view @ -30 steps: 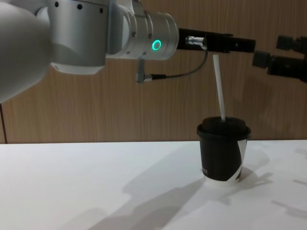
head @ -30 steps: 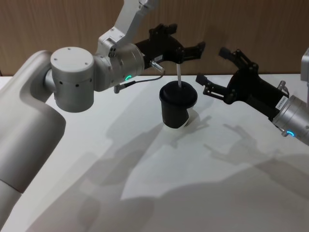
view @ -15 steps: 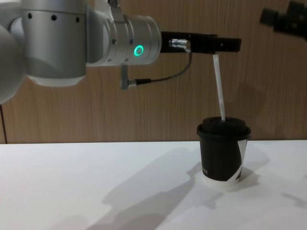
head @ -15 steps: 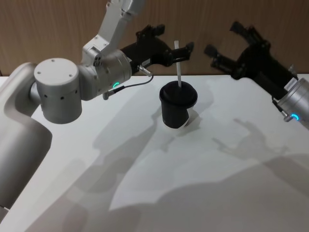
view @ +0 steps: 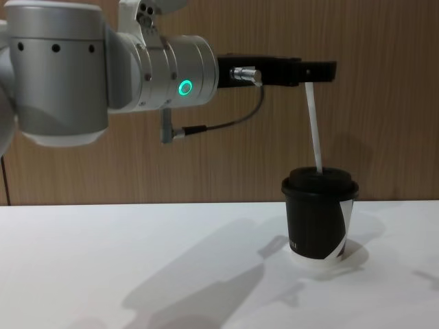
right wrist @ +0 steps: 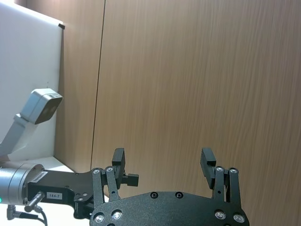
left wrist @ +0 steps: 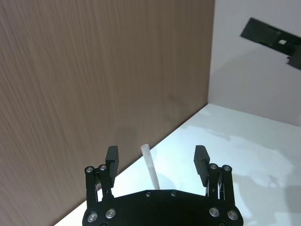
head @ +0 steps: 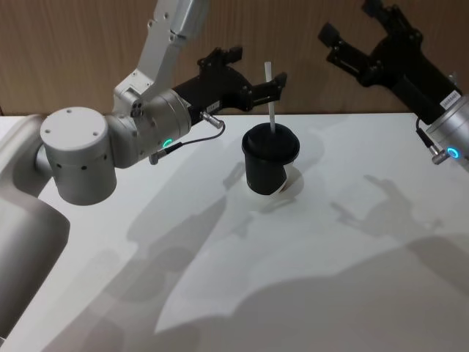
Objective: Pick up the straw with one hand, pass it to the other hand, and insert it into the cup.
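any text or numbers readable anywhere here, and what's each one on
"184-7": a small white label on the black body of the left gripper, seen in the right wrist view.
A small white label on the black right gripper, near its silver wrist, in the head view: too small to read.
Pale lettering low on the small black paper cup with a domed lid, in the chest view: too blurred to read.
The thin white straw carries no text.

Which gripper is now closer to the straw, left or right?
Left. The left gripper is open at the straw top; the right gripper is raised far off to its right.
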Robot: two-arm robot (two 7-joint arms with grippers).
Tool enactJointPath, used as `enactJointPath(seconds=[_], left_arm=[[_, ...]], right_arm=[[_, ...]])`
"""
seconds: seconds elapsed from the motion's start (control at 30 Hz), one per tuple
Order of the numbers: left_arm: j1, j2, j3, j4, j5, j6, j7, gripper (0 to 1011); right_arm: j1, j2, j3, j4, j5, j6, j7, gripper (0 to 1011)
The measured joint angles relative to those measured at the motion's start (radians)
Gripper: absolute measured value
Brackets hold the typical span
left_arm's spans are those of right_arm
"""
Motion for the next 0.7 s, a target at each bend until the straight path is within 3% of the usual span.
enactJointPath(seconds=[0.7], left_arm=[[0.058,0.021,-0.018,-0.072,-0.035,-0.065,-0.014,1003]], right_arm=[[0.003,0.018,-0.052,-0.023,0.021,0.132,-0.049,1001]])
